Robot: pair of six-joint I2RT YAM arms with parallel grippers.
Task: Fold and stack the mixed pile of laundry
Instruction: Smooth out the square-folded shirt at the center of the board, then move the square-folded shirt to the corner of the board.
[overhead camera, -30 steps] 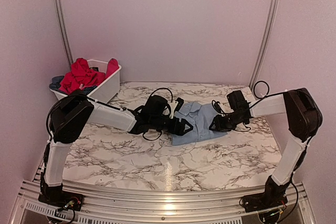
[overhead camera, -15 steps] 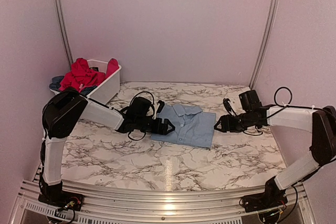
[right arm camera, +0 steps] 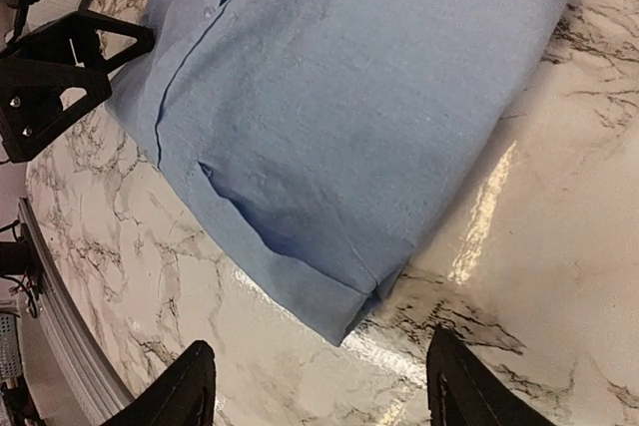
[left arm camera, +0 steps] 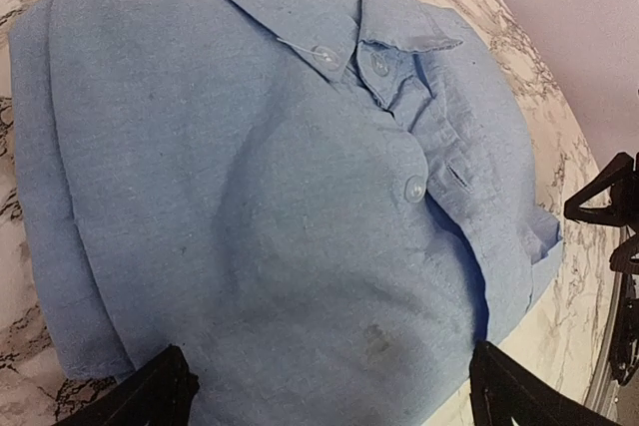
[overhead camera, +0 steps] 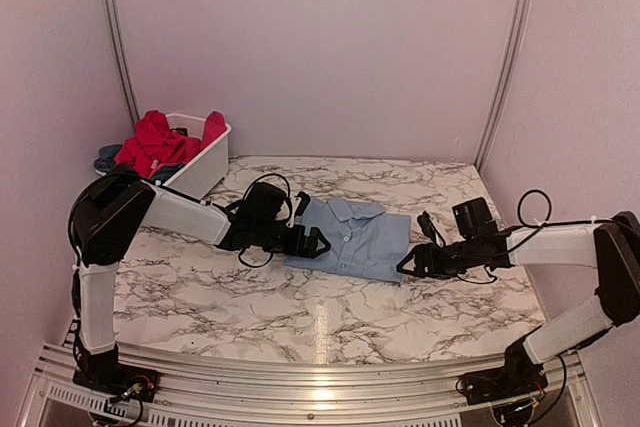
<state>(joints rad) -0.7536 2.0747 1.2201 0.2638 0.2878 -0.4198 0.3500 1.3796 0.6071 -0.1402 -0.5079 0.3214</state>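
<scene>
Only one blue shirt (overhead camera: 355, 239), one basket (overhead camera: 206, 169).

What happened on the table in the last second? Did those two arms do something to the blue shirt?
The left tool and right tool were crowded over the light blue shirt; they drew apart sideways, leaving it flat and folded. The right tool then slid nearer, to the shirt's near right corner. Both are open, gripping nothing. The white basket and red clothes stayed put.
</scene>
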